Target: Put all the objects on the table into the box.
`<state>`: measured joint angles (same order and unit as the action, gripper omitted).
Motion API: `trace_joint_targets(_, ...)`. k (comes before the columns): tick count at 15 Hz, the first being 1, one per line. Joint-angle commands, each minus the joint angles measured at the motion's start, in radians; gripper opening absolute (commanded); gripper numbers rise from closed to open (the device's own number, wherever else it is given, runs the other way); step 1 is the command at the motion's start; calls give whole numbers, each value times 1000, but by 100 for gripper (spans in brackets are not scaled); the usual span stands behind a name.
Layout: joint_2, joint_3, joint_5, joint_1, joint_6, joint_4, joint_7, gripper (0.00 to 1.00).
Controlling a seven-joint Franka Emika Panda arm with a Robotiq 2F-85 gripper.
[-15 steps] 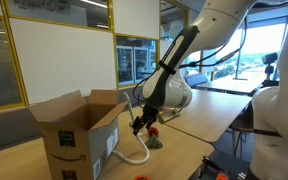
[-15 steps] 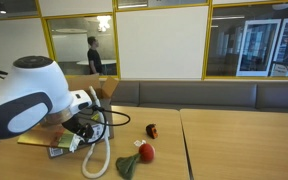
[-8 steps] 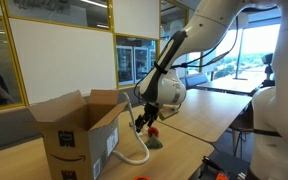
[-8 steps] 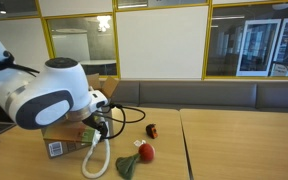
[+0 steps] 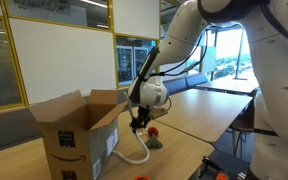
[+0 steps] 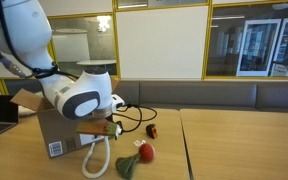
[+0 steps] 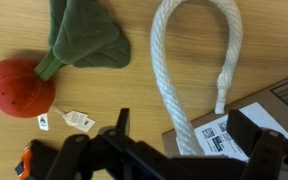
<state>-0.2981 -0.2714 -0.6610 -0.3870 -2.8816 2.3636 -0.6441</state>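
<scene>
On the light wood worktop (image 6: pixel 234 140), all I can see is still unpacked: the white tube (image 7: pixel 174 80), the red item (image 7: pixel 19 85) and a small dark one (image 6: pixel 152 131) lie beside the box (image 5: pixel 69 130). My end effector (image 5: pixel 139 124) hovers above them, jaws wide, empty

Both exterior views are found bright and evenly lit. Daylight is admitted through windows (image 5: pixel 246 55) well to the side of the box (image 5: pixel 79 135), and highlights there are washed out. A ceiling lamp (image 6: pixel 104 22) above and behind the box is recorded as a glaring patch. In the wrist view, soft shadows are cast on the desk (image 7: pixel 144 90) beside the box. The hand (image 7: pixel 184 140) is rendered dark and blurred. Fine detail is kept on the desk.
</scene>
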Motion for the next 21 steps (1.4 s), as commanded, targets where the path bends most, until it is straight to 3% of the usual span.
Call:
trace_joint_targets(1,-94,42,-40,42,-26,-107,-56,100)
trace_joint_targets(7,-137,98,-27,75,-74,-135,-95,98)
trace_joint_targets(8,-142,107,-27,82,-81,-138,-103,74)
trace_joint_targets(9,-145,113,-26,86,-84,-139,-106,74)
trace_joint_targets(10,-144,118,-23,90,-86,-137,-110,67)
trace_joint_targets(16,-138,142,-23,119,-98,-129,-128,20)
trace_joint_targets(18,-135,146,-22,126,-100,-124,-131,12)
trace_joint_targets(21,-128,146,-22,130,-110,-115,-127,11)
